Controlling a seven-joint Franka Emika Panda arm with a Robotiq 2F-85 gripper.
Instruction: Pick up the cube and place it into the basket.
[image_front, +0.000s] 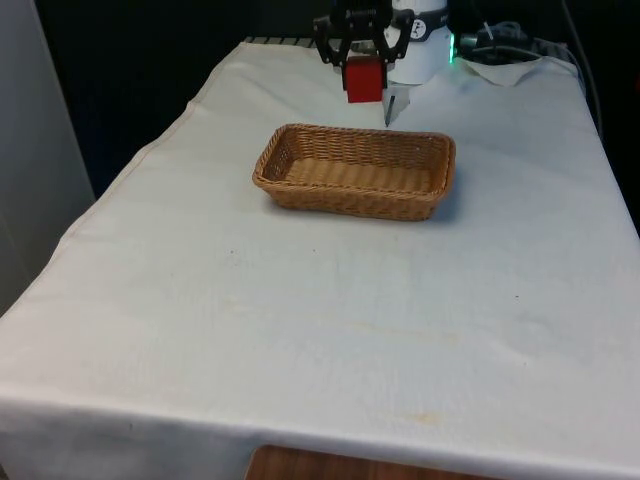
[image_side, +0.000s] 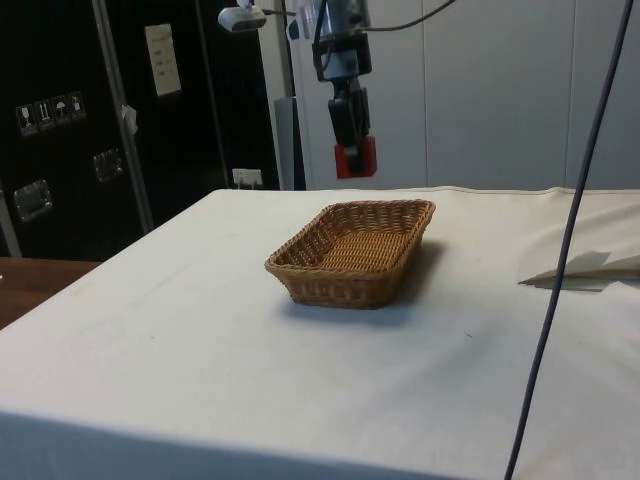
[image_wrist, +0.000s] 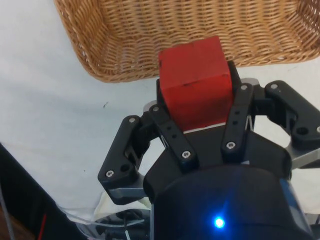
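Jaws are clamped tight on the red cube (image_wrist: 195, 82), one finger on each side face, and the block sits square between them with no visible tilt. The gripper (image_front: 362, 62) hangs high in the air, and in the side view the cube (image_side: 356, 157) rides well above the table, roughly over the middle of the wicker basket (image_side: 300, 275). My read: this is the carry, so the smart play is to lower the cube close to the woven floor before letting go, so it can't bounce off the sloped walls. The basket (image_front: 275, 185) itself looks empty, bare weave inside, standing flat on the white cloth (image_front: 300, 320).
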